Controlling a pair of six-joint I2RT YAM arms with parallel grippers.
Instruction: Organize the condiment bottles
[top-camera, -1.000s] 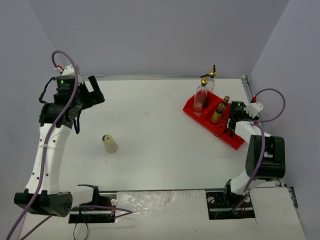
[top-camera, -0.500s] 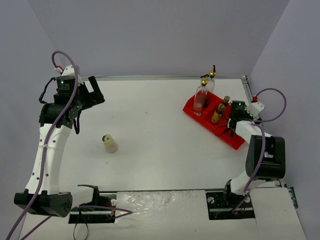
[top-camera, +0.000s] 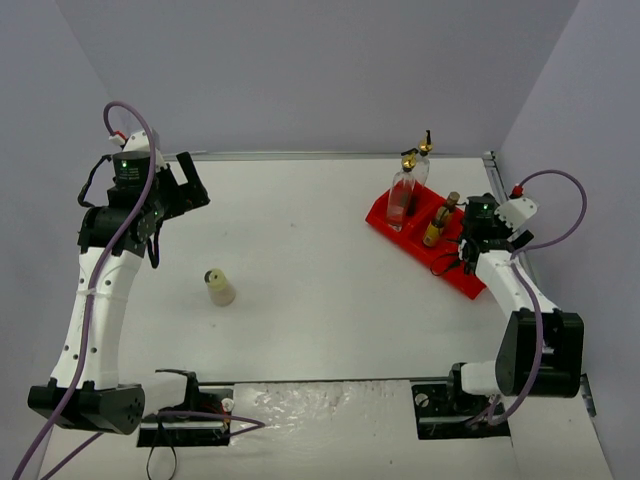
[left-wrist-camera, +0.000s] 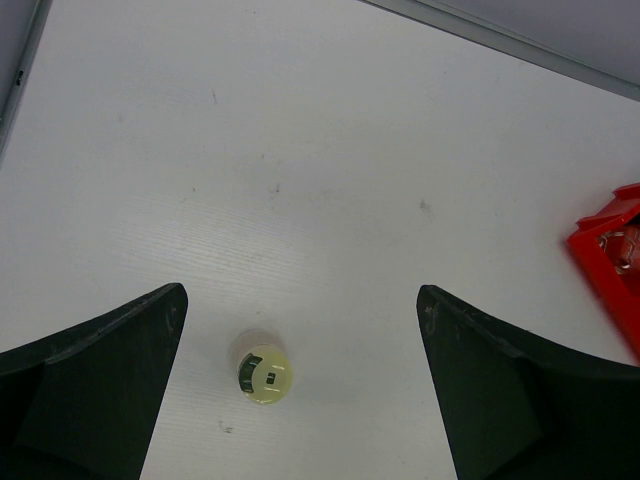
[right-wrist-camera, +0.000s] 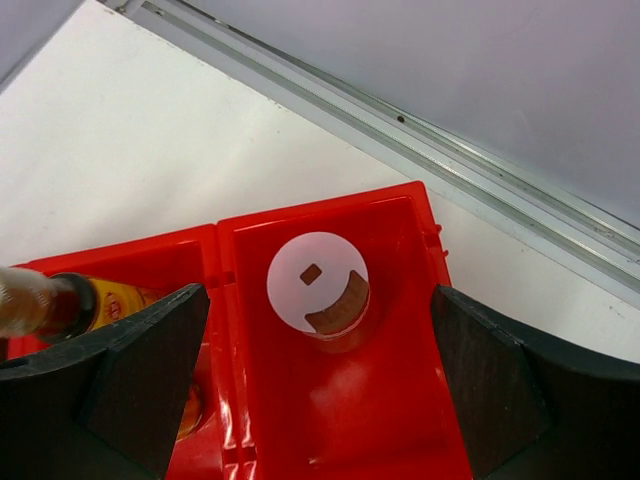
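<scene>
We log the left pincer (left-wrist-camera: 300, 300) spread, apart from the cream bottle (left-wrist-camera: 262, 368) standing alone toward the desk's (top-camera: 320, 300) left edge; the right pincer (right-wrist-camera: 320, 295) spread over a squat bottle (right-wrist-camera: 318, 283) in the red tray (right-wrist-camera: 400, 420), far-right corner.

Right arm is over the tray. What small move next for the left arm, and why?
Probably lower the left gripper toward the cream bottle: it stands alone on the table outside the red tray, and the wrist view shows it below, between the open fingers, a little left of centre.
</scene>
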